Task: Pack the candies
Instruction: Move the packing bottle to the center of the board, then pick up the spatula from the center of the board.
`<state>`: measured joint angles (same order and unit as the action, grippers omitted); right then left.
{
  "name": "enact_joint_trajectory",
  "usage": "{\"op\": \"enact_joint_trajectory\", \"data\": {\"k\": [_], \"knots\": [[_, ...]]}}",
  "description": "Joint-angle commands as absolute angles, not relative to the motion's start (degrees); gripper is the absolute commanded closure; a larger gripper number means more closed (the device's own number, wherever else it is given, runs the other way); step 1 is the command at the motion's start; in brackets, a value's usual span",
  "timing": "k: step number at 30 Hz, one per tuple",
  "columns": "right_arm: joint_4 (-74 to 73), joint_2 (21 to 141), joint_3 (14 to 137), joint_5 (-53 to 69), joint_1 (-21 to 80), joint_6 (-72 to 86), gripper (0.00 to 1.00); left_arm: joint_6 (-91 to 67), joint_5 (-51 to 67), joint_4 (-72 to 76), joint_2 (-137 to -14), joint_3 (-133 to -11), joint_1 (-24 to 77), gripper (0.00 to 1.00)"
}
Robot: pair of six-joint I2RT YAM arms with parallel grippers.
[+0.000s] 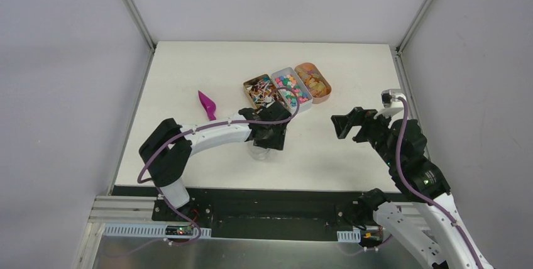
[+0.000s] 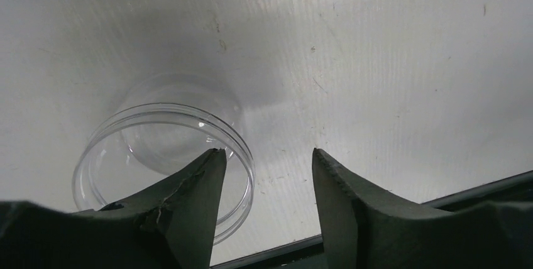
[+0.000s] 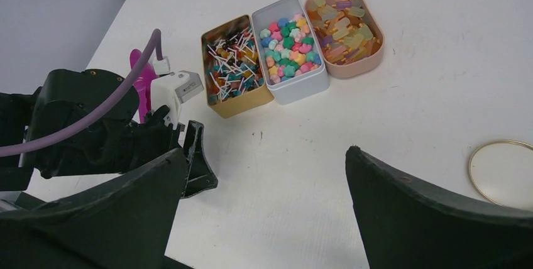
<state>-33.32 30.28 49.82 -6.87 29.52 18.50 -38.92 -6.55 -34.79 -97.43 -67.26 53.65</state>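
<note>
The candies lie in three open tins at the back of the table. Stick sweets fill a gold tin [image 1: 258, 89] [image 3: 233, 66], mixed coloured lumps a white tin [image 1: 292, 89] [image 3: 290, 45], and orange-yellow pieces a pink tin [image 1: 313, 82] [image 3: 344, 25]. A clear empty plastic jar [image 1: 260, 153] [image 2: 151, 149] stands upright in front of them. My left gripper [image 1: 268, 136] [image 2: 266, 153] hangs over it, open. One finger is over the jar's rim, and part of the rim and bare table show between the fingertips. My right gripper [image 1: 350, 124] [image 3: 267, 153] hovers open to the right, holding nothing.
A magenta scoop [image 1: 207, 105] [image 3: 142, 78] lies left of the tins. A round gold-rimmed lid [image 3: 503, 173] lies flat at the right in the right wrist view. The table's near edge [image 2: 478, 190] runs a short way in front of the jar.
</note>
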Motion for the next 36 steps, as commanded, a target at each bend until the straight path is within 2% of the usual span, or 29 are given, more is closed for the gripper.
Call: {"op": "enact_joint_trajectory", "data": {"k": [1, 3, 5, 10, 16, 21, 26, 32, 36], "knots": [[-32.34, 29.88, 50.29, -7.61, 29.69, 18.06, 0.00, -38.17, -9.04, -33.58, -94.15, -70.01, 53.85, 0.33], [-32.18, 29.93, 50.12, -7.29, 29.73, 17.95, 0.00, -37.19, -10.19, -33.73, -92.75, -70.81, 53.80, 0.15], [-32.02, 29.81, 49.96, -6.98, 29.78, 17.93, 0.00, -35.87, -12.00, -34.23, -91.35, -71.96, 53.58, 0.02], [-31.53, 29.43, 49.51, -5.91, 29.73, 18.00, 0.00, -34.19, -16.13, -36.60, -87.19, -73.56, 49.27, 0.01], [-30.92, 28.93, 48.98, -4.97, 29.71, 17.93, 0.00, -30.97, -16.04, -37.88, -81.72, -72.34, 36.42, 0.01], [-30.21, 29.36, 48.59, -3.17, 29.71, 18.01, 0.00, -29.36, -21.31, -37.67, -81.04, -71.21, 27.05, 0.07], [-29.58, 29.80, 48.52, -1.20, 29.72, 18.15, 0.00, -30.23, -14.30, -35.98, -83.34, -71.31, 16.13, 0.23], [-28.76, 29.70, 48.30, -0.48, 29.71, 18.20, 0.00, -31.26, -5.84, -30.52, -87.29, -71.03, 7.26, 0.34], [-28.50, 30.27, 47.94, 2.02, 29.74, 18.63, 0.00, -31.99, -1.20, -28.46, -90.69, -70.54, 2.84, 0.37]]}}
